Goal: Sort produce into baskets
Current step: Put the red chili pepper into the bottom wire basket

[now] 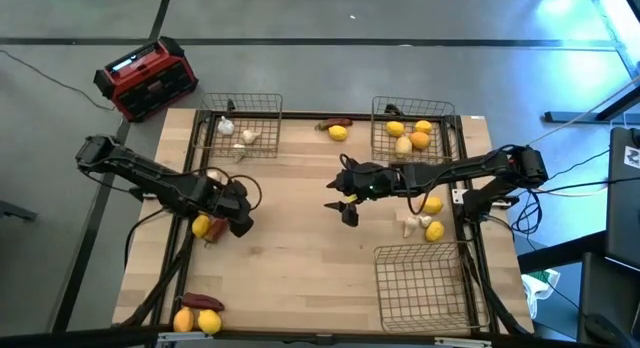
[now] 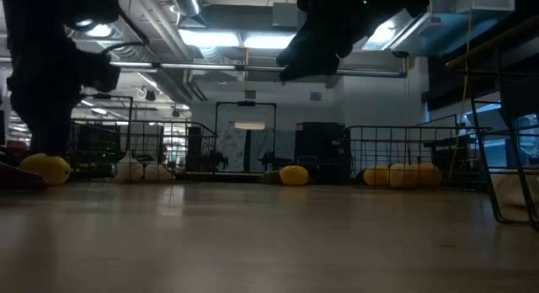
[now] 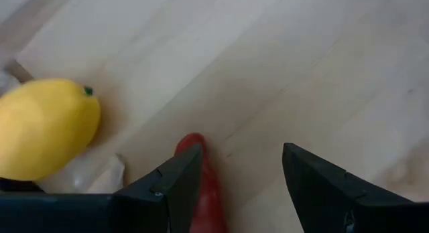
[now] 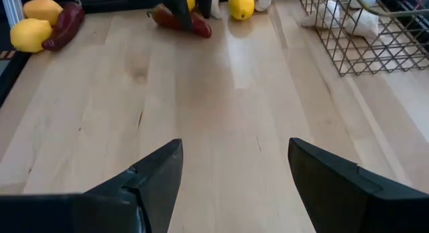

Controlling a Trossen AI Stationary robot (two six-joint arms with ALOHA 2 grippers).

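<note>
Overhead, the left gripper (image 1: 238, 210) hovered beside a yellow lemon (image 1: 201, 226) near the table's left edge, while the right gripper (image 1: 340, 201) hung open and empty over mid-table. Three wire baskets (image 1: 420, 278) stood around. From the left wrist, open fingers (image 3: 175, 183) straddled a red pepper (image 3: 204, 186), not yet clamped.

We see the left end effector (image 1: 237, 221) lowered, fingers parted; the right end effector (image 1: 340, 210) hangs open, raised mid-bench.

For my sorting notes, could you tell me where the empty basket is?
In the high view, the empty basket sits at the table's near right corner, below the right gripper.
</note>
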